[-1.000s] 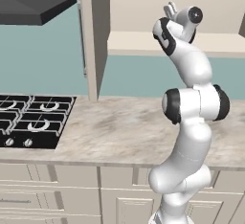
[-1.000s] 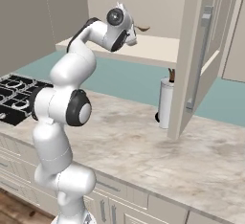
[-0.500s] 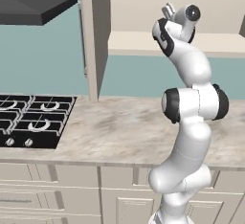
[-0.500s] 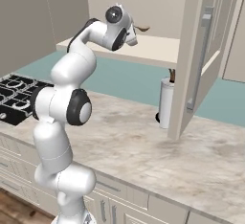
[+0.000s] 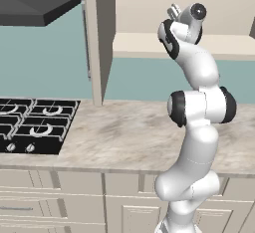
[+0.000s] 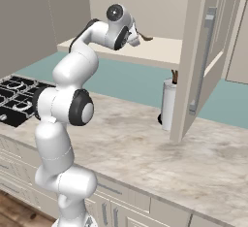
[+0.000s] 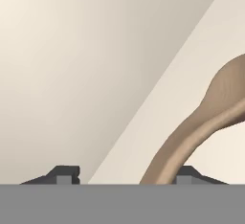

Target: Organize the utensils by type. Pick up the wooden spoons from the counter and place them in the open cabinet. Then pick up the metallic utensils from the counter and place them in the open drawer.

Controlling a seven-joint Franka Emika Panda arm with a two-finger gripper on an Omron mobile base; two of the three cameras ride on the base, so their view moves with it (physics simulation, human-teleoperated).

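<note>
A: Nearest the camera on the hand: two dark fingertips (image 7: 64,174) set wide apart, with the brown handle of a wooden spoon (image 7: 201,127) rising against the inner side of the right-hand one and bending off to its bowl

B: Gripped, then?

A: Doubtful. Plenty of bare gap beside the handle, only one tip near the wood, so released by the look of it, though hard to say whether flat on the board or just leaning

B: And from the base?

A: From the right side, gripper (image 6: 134,35) up at the open cabinet (image 6: 160,51), spoon poking out over the cream shelf. From the left, wrist tucked in at the shelf edge, tips hidden behind the hand

B: Step in hand?

A: Most likely delivery of one wooden spoon into the cabinet, right at the let-go

B: Anything further back?

A: Counter (image 6: 145,146) below, with a pale canister (image 6: 168,104) beside the swung cabinet door, dark handles standing in it. Stove (image 5: 30,125) off to the left. Cannot make out other spoons lying on the stone from here

B: Next move?

A: Probably straight back out of the cabinet, no sideways sweep, so as not to drag the handle off the shelf. Then down to the counter for the next spoon
</note>
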